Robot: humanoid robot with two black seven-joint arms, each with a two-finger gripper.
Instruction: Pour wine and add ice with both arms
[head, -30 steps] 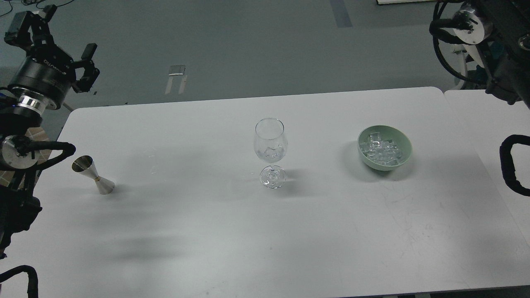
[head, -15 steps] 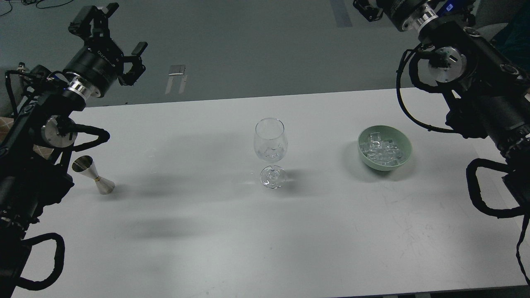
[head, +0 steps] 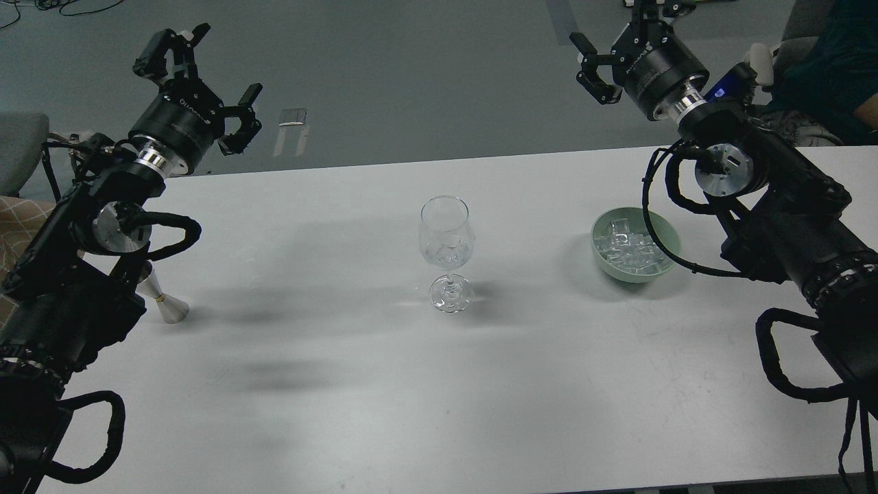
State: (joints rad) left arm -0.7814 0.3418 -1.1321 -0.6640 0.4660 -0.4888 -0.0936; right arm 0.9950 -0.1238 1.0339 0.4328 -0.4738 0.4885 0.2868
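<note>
Both tools hang spread wide and empty, the left tool [head: 199, 82] and right tool [head: 627, 51] raised beyond the worktop [head: 329, 384]. Below and nearer than the right one, the ice [head: 630, 248] fills a green bowl [head: 669, 237]; likely slippery, hard, light, so pinch one cube across flat faces.

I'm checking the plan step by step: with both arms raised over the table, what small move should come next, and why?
Probably lower the left claw toward the metal measuring cup at the table's left edge. Both claws are open and hold nothing, the wine glass looks empty of wine, and the ice sits in the green bowl under the right arm.
</note>
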